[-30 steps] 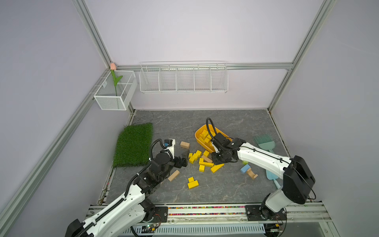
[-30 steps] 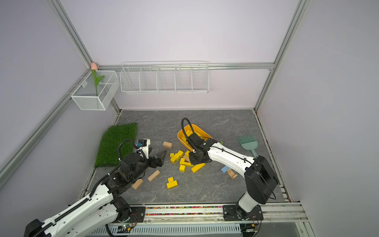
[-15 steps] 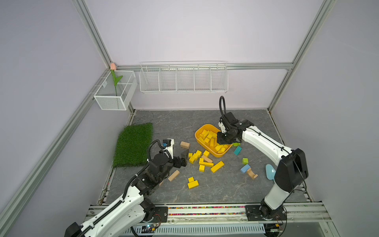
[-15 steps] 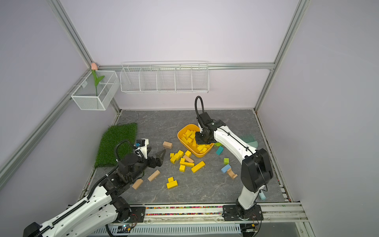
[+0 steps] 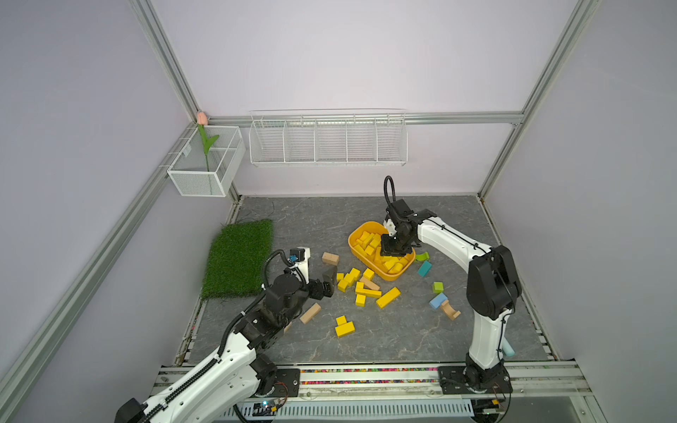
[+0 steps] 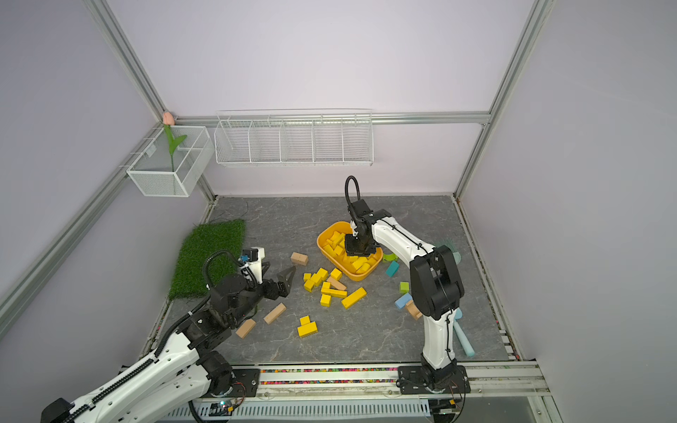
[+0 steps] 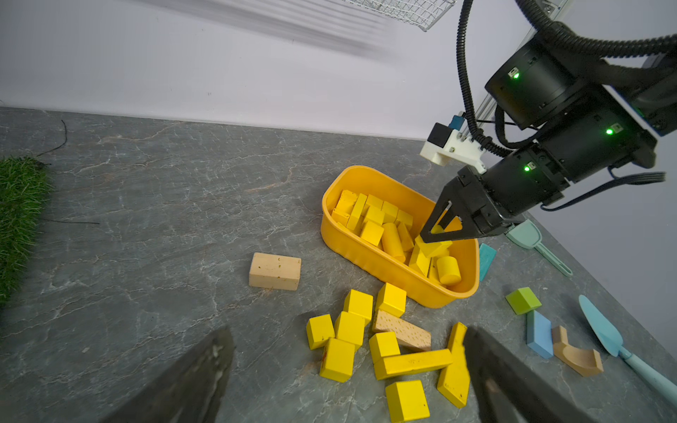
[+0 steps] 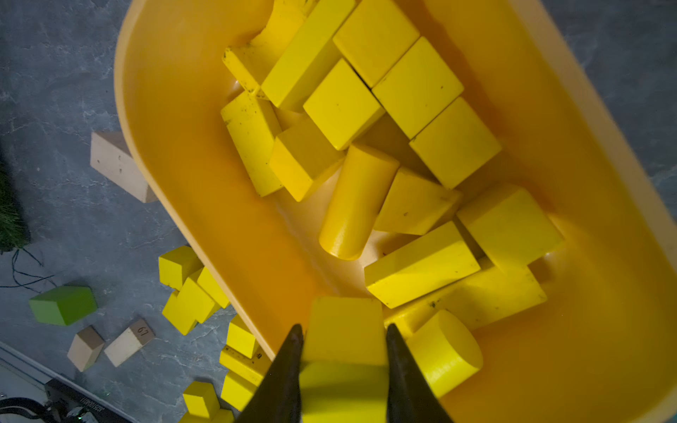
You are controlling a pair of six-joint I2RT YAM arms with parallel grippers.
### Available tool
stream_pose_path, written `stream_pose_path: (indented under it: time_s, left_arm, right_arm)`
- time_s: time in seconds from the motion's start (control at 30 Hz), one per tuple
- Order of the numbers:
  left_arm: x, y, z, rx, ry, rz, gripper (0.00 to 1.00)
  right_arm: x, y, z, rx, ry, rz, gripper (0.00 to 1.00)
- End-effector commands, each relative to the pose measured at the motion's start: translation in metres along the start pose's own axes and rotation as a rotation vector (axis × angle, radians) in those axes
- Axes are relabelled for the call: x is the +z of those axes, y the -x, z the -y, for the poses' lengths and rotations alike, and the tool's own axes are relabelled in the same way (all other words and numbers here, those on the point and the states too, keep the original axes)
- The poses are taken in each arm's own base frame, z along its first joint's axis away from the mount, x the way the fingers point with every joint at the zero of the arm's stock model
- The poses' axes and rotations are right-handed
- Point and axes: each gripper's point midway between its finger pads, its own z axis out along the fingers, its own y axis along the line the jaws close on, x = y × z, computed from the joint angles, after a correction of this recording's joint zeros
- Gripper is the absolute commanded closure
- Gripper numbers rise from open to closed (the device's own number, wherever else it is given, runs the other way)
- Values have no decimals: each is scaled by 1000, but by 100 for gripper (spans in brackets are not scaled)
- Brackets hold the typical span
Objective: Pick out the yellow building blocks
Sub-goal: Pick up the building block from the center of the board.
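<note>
Two white robot arms work over a grey stone-patterned table (image 5: 403, 340) inside a pale lilac enclosure. Just right of centre in both top views sits a yellow-orange oval tub (image 7: 370, 258), already heaped with yellow building blocks (image 8: 342, 104).

The right hand (image 5: 394, 252) hangs low over the tub's lower right end. Its jaws are closed partway on one yellow block (image 8: 344, 384), pinched by two opposite faces. A short cylinder (image 8: 445, 351) lies just beside that block in the tub.

Around ten more yellow pieces lie loose on the table below and left of the tub. Most sit in a tight cluster, touching one another, with two apart lower down. A tan block (image 7: 403, 329) is wedged inside that cluster. The left hand (image 5: 327, 281) hovers left of the cluster, jaws spread fully wide and holding nothing.

Several things could go wrong from here:
- The tub is crowded, so the block, once released, may land on the sloping pile and tumble over the rim, or set the cylinder rolling.
- Lowering further could press the fingers into the pile or shove the tub.
- The left hand, reaching into the cluster, could close on the tan block along with a yellow one, or scatter the neighbouring pieces.
- The cluster lies just beside the tub, so the two arms could meet.
</note>
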Motion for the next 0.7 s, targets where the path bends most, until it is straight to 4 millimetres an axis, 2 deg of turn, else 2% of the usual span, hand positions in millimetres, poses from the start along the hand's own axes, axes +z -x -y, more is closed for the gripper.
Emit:
stream_pose_path:
  time_s: [0.0, 0.13, 0.2, 0.47, 0.67]
  left_arm:
    - [0, -1, -3, -16, 8, 7, 0]
    - [-2, 0, -4, -17, 9, 13, 0]
    - [-2, -1, -4, -17, 8, 14, 0]
    - [-2, 0, -5, -19, 10, 16, 0]
    - [-1, -1, -5, -20, 14, 10, 1]
  right_arm:
    - [9, 1, -6, 39, 43, -17, 73]
    - [11, 2, -3, 52, 32, -11, 54]
    - [10, 3, -2, 50, 28, -3, 49]
    - [-3, 3, -5, 40, 37, 27, 49]
    - [-31, -12, -4, 8, 63, 102, 49]
